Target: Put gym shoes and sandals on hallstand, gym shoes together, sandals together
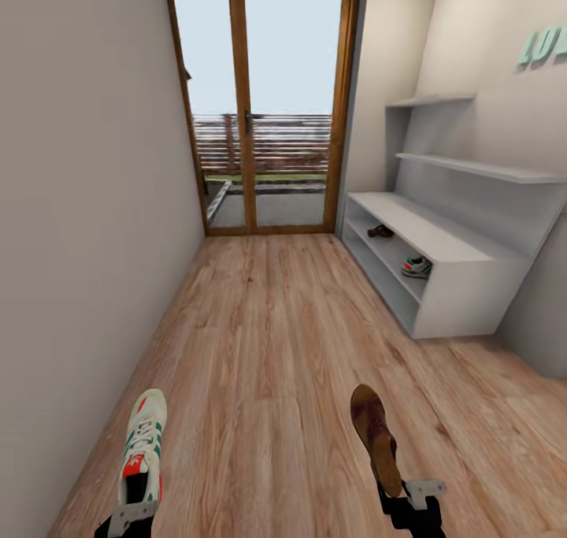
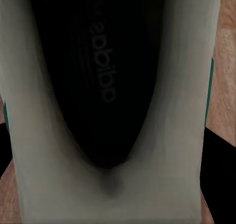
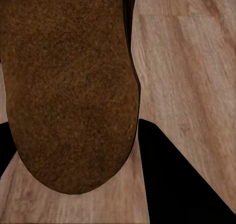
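Observation:
My left gripper [image 1: 134,510] at the bottom left is shut on the heel of a white gym shoe [image 1: 142,446] with green stripes and red-orange patches; the left wrist view looks into that gym shoe's dark opening [image 2: 105,81]. My right gripper [image 1: 409,497] is shut on the heel of a brown sandal [image 1: 376,435], whose tan footbed [image 3: 69,86] shows close up in the right wrist view. The white hallstand [image 1: 472,286] stands ahead on the right. On its upper open shelf lie the other sandal [image 1: 380,230] and the other gym shoe [image 1: 416,266], apart from each other.
The wood-plank corridor floor [image 1: 276,341] runs ahead to a glazed wooden door [image 1: 264,105]. A plain wall [image 1: 79,207] bounds the left side. White wall shelves [image 1: 480,168] hang above the hallstand, and teal lettering [image 1: 543,46] shows at the upper right.

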You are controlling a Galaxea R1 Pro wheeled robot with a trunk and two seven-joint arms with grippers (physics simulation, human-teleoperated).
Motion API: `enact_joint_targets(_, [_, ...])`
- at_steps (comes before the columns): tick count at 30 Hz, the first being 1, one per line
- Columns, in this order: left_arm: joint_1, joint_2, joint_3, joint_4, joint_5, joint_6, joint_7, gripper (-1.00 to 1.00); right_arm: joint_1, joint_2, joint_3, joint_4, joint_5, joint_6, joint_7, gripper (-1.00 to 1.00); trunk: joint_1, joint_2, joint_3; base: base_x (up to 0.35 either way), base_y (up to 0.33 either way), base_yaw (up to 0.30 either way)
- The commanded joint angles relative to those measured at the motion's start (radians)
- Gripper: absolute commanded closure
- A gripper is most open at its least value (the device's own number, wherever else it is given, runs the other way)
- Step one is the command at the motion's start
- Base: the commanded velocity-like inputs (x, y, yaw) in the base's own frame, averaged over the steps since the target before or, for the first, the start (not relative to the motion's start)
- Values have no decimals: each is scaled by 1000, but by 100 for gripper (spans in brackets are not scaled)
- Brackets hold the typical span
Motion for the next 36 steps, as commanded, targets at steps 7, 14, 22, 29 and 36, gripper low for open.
enact_joint_targets(7, [-1,-1,9,0,-8,-4,-7,100,-1,0,-10,1,6,-2,6,100,0,0,-1,337,0,0])
enact_joint_targets(14, [-1,-1,9,0,-7,-4,-7,100,-1,0,-10,1,6,-2,6,100,0,0,-1,337,0,0])
enact_joint_targets(22, [-1,-1,9,0,-8,-4,-7,100,-1,0,-10,1,6,-2,6,100,0,0,-1,337,0,0])
enact_joint_targets(29, [-1,-1,9,0,-8,-4,-7,100,-1,-1,-10,0,6,-2,6,100,0,0,-1,337,0,0])
enact_joint_targets(36, [-1,-1,9,0,-8,-4,-7,100,-1,-1,-10,0,6,-2,6,100,0,0,-1,337,0,0])
